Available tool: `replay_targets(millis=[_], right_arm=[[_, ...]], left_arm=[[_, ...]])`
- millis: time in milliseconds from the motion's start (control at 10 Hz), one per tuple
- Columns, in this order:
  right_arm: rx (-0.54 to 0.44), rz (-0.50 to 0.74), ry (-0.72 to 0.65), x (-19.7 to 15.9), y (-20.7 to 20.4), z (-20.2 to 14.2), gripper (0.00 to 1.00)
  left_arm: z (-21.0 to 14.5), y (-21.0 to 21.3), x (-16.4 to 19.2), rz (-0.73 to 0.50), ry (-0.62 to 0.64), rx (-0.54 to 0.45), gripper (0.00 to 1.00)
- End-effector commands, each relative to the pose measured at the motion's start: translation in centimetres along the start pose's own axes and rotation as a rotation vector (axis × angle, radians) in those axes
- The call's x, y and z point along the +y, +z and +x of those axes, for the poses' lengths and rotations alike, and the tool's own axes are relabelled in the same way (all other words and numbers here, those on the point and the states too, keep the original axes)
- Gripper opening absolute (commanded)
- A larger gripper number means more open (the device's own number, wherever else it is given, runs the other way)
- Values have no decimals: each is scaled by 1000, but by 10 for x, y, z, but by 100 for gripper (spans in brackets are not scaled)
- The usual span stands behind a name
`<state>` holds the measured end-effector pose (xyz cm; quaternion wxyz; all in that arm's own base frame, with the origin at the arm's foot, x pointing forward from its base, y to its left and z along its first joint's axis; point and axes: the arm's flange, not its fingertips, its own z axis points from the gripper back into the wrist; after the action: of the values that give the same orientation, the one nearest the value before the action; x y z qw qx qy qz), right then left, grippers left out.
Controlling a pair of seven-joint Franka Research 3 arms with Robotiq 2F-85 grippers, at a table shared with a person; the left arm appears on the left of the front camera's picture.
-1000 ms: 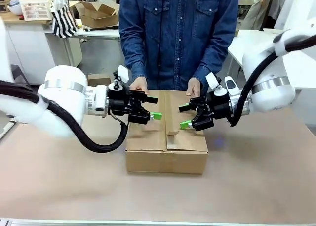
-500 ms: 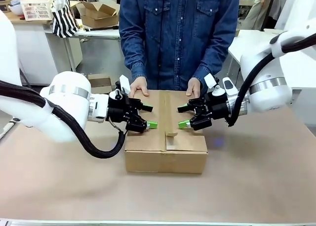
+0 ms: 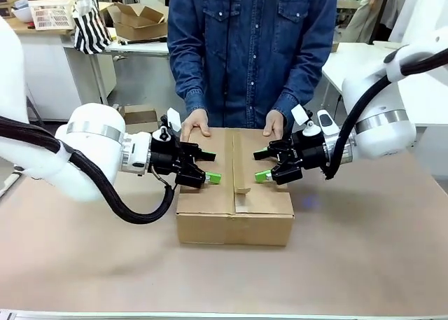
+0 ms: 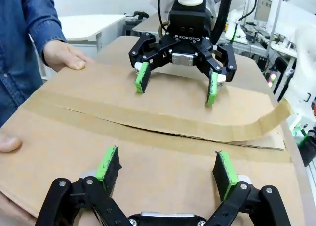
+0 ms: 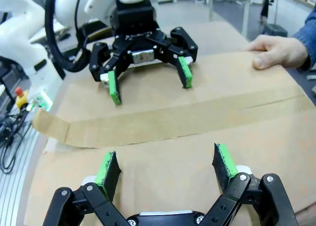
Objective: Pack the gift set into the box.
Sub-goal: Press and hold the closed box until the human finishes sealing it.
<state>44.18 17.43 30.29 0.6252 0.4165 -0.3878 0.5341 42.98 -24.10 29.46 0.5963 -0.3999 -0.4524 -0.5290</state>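
The box (image 3: 234, 201) sits mid-worktop (image 3: 364, 264) with its flaps folded shut, bare brown surface open along its left, right and near edges. The left claw (image 3: 210, 167) hovers released over the left flap, its 2 green pads spread with nothing between them. A paper tape strip (image 3: 241, 162) runs down the centre seam, its near end curling up loose. The right claw (image 3: 260, 164) hangs released over the right flap, facing the left one. At the far edge, the person's 2 hands (image 3: 195, 122) press the flaps down, blocking that side.
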Motion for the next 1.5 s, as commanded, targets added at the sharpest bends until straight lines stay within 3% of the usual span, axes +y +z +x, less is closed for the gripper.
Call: replay_targets(millis=[0,300,400,500,1400], right_arm=[[12,11,-32,5,10,-3,100],[31,66,-14,5,9,-5,100],[-3,0,-10,1,5,-2,100],[-3,0,-10,1,5,-2,100],[-3,0,-10,1,5,-2,100]], left_arm=[[-9,12,3,-12,10,55,100],[-10,15,4,38,-19,53,100],[-11,11,6,35,-3,74,100],[0,12,6,10,-14,22,100],[0,12,6,10,-14,22,100]])
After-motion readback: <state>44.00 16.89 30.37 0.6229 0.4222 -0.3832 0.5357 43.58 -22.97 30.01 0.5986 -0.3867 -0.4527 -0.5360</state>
